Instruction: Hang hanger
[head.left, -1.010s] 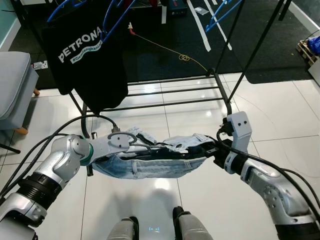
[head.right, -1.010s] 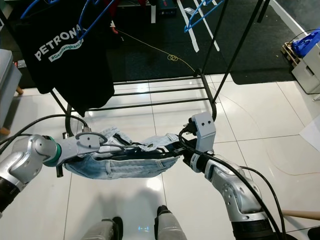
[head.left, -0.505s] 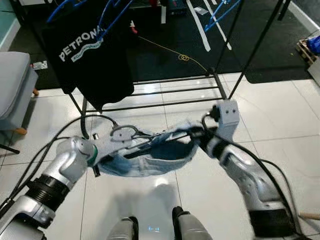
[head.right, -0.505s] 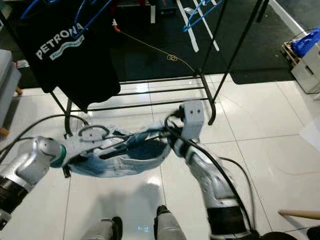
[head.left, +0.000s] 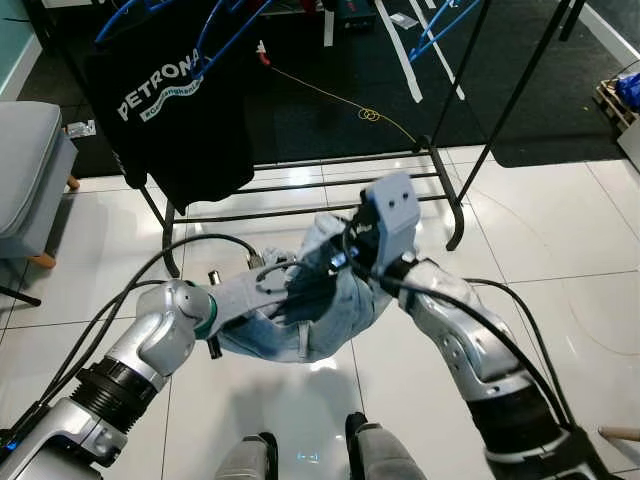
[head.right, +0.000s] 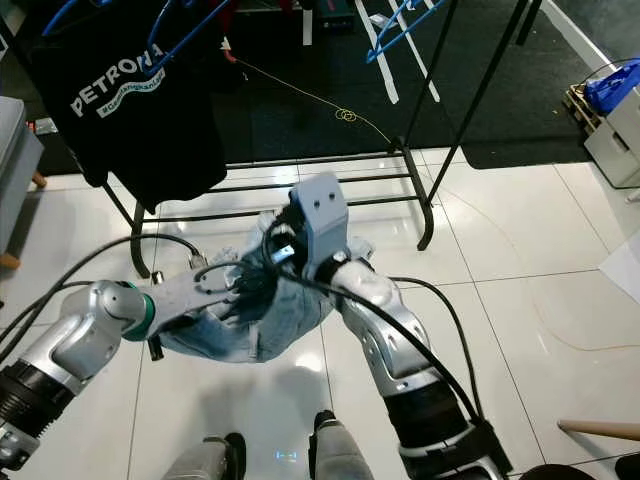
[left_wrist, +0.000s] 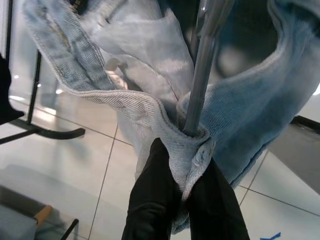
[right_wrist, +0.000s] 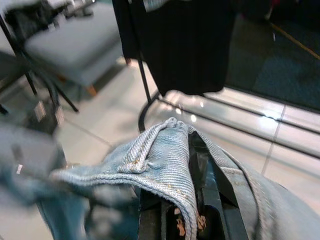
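A light blue denim garment (head.left: 320, 310) hangs bunched between my two arms, low over the white tiles. My left gripper (left_wrist: 187, 172) is shut on a fold of its hem, pinched together with the grey hanger rod (left_wrist: 202, 75). The hanger's wire hook (head.right: 215, 272) sticks out near my left wrist. My right gripper (right_wrist: 172, 210) is shut on another denim edge that drapes over its fingers. It sits close to the left gripper (head.left: 275, 290), just in front of the rack's base. The rest of the hanger is hidden by the cloth.
A black clothes rack (head.left: 330, 185) stands ahead, with a black printed T-shirt (head.left: 175, 110) on a blue hanger and spare blue hangers (head.left: 440, 25) at the top right. A grey chair (head.left: 25, 170) is at the left. A yellow cord (head.left: 370, 115) lies on the dark carpet.
My right arm has swung left and up toward the left gripper. The denim, stretched flat between the grippers a second ago, is now crumpled into a bunch.
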